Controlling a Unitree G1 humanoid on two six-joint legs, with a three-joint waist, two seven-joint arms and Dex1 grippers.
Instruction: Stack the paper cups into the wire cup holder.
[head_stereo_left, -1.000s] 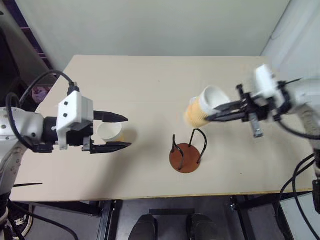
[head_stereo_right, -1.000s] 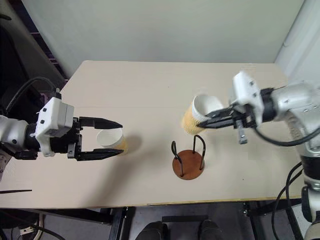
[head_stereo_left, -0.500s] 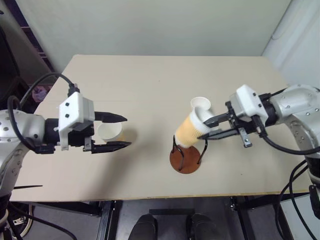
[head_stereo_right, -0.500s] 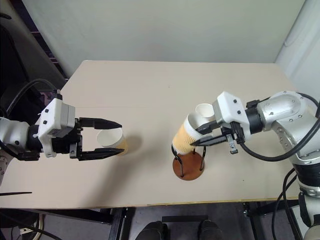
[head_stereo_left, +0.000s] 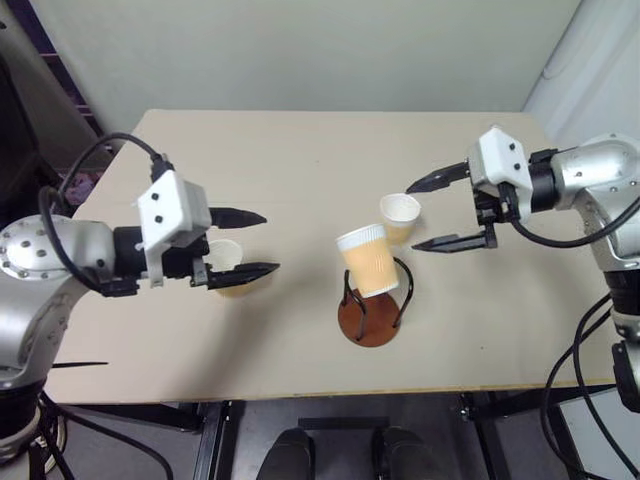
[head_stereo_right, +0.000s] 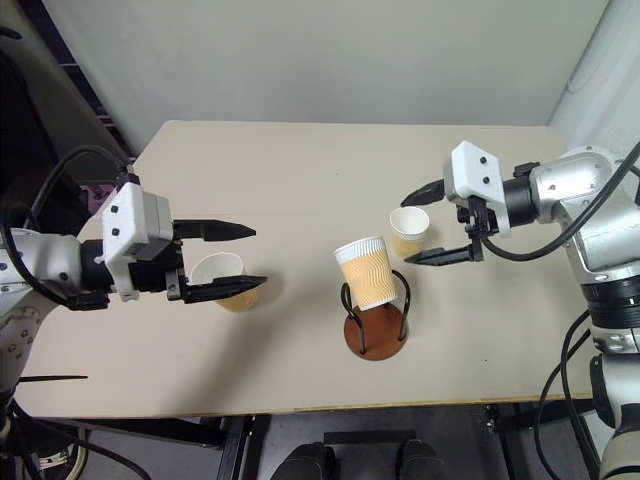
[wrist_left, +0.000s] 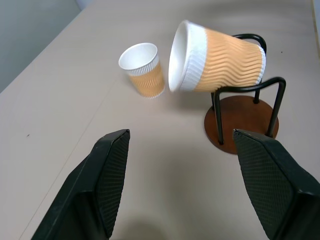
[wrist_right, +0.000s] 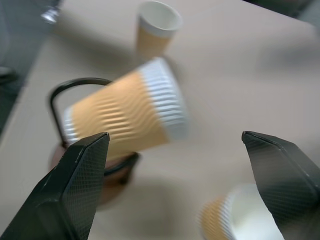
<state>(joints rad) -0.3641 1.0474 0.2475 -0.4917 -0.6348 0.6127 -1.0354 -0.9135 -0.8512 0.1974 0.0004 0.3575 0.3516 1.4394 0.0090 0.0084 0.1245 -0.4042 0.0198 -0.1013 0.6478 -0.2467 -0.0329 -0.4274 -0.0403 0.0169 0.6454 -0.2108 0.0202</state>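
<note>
Right gripper (head_stereo_right: 428, 222) wide, empty. Cup (head_stereo_right: 366, 272) leans in wire holder (head_stereo_right: 376, 318) — could tip out. Left gripper (head_stereo_right: 252, 256) wide round another cup (head_stereo_right: 222, 281).

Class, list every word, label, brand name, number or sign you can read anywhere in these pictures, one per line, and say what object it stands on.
None: no readable text in any view.
The paper cups bear only a wavy ribbed pattern, no print.
The wire cup holder, the table and the left gripper and right gripper carry no lettering or signs.
</note>
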